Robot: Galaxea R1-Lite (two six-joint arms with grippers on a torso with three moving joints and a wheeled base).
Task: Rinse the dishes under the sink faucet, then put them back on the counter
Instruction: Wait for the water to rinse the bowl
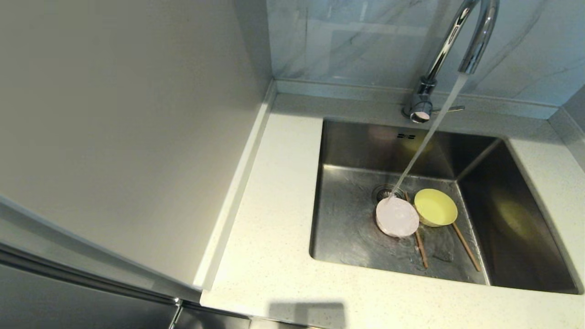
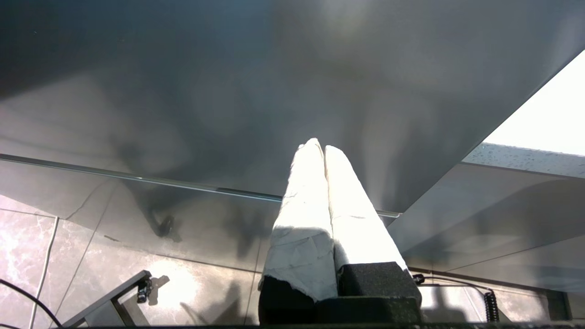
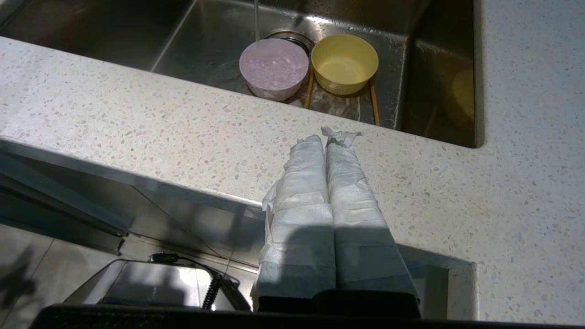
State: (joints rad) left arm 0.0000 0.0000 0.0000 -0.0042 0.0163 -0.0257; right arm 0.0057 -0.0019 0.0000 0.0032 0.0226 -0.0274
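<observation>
Water runs from the chrome faucet point(image 1: 461, 41) into the pale pink bowl point(image 1: 397, 216), which is brim-full on the floor of the steel sink point(image 1: 356, 151), by the drain. The yellow-green bowl point(image 1: 435, 207) stands upright beside it, touching it. Two brown chopsticks point(image 1: 466, 246) lie under and in front of the bowls. Both bowls also show in the right wrist view: the pink bowl point(image 3: 273, 66) and the yellow-green bowl point(image 3: 344, 61). My right gripper point(image 3: 325, 139) is shut and empty, low in front of the counter's point(image 3: 137, 119) front edge. My left gripper point(image 2: 319, 147) is shut and empty, below the counter by a dark cabinet front.
A tall pale cabinet side point(image 1: 114, 114) rises along the counter's point(image 1: 274, 219) left. The glossy marbled wall panel point(image 1: 356, 41) stands behind the faucet. Neither arm shows in the head view. A coiled cable point(image 3: 210, 285) lies on the floor below the right gripper.
</observation>
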